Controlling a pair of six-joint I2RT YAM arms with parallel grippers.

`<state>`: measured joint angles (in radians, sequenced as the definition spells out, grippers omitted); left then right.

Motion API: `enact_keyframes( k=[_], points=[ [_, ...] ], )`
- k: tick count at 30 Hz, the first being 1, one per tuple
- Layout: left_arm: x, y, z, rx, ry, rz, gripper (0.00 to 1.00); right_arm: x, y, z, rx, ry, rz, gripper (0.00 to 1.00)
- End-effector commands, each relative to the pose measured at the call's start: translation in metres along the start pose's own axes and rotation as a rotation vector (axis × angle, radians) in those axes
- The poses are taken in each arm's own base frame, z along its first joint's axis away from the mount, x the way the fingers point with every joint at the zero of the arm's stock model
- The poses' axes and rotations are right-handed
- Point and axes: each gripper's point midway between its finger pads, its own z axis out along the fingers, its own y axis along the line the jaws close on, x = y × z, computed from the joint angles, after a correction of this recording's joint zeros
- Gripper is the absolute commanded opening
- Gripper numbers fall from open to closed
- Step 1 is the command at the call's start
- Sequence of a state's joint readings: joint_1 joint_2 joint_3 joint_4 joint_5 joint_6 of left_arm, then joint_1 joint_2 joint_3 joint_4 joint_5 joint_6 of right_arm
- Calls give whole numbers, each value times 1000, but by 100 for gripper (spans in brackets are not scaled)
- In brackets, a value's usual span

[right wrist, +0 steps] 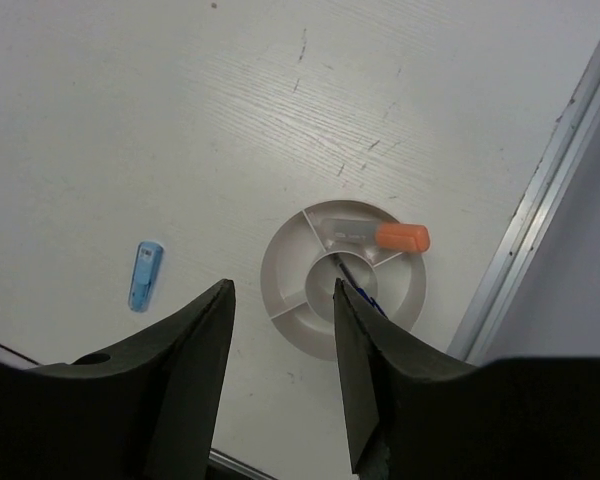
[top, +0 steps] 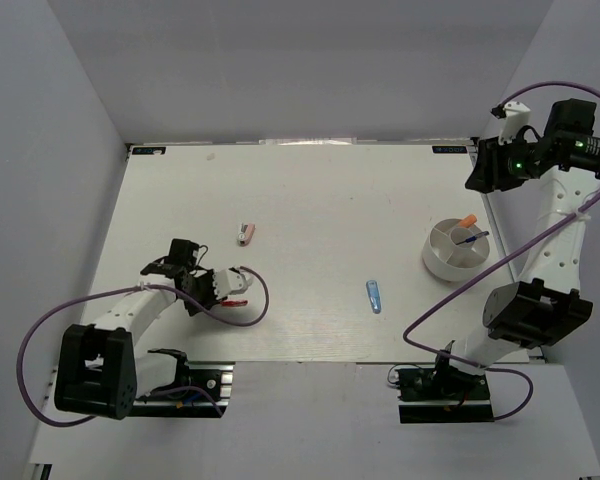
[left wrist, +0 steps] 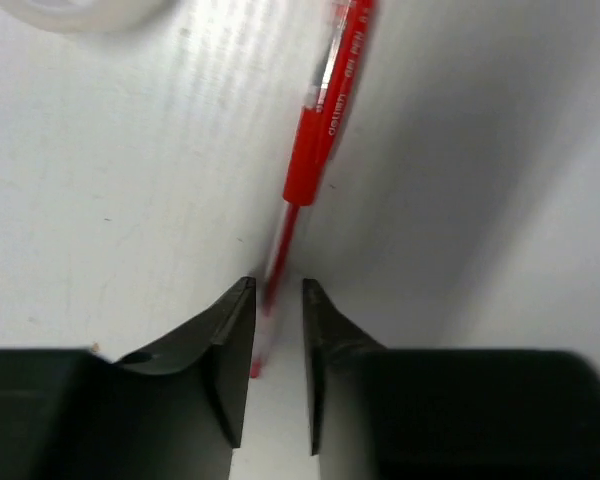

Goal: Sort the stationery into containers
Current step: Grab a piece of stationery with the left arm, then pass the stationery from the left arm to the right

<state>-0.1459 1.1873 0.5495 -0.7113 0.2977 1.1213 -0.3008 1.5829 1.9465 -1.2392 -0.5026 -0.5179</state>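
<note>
The slim red pen (left wrist: 318,130) lies on the table, and its near end sits between the fingertips of my left gripper (left wrist: 278,285). The jaws stand a narrow gap apart: the pen touches the left finger and is clear of the right one. In the top view the left gripper (top: 225,288) is low at the left, with the red pen (top: 238,302) beside it. The white tape ring (left wrist: 80,8) shows at the frame's top edge. The round divided white bowl (right wrist: 290,285) holds the orange-capped marker (right wrist: 402,237) and the blue pen (top: 470,239). My right gripper (right wrist: 280,285) is open, empty, high above the bowl.
The pinkish-white stapler (top: 245,233) lies left of centre. The light-blue piece (top: 374,296) lies near the front middle and also shows in the right wrist view (right wrist: 145,275). Purple cables loop beside both arms. The table's metal rail (right wrist: 540,210) runs close to the bowl's right.
</note>
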Motion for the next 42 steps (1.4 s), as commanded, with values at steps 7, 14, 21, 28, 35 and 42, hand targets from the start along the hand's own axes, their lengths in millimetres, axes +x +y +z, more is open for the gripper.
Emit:
enact_keyframes(
  k=[7,14,21,28,35,42],
  points=[
    [-10,-13,22,45,-100,-24,0,-12,33,-7,-75,-80,-29,46],
    [-106,-6,-60,100,-426,-128,0,-34,86,-10,-265,-190,-82,50],
    [-209,19,-117,386,-698,-446,0,-33,176,20,-587,-144,-103,56],
    [-264,36,-138,552,-887,-575,0,-44,252,19,-866,-110,-153,69],
    [-288,26,-157,600,-933,-570,0,-33,291,31,-1000,-9,-103,74],
    [-297,2,-168,749,-936,-527,0,-47,320,37,-1078,-4,-149,72]
  ],
)
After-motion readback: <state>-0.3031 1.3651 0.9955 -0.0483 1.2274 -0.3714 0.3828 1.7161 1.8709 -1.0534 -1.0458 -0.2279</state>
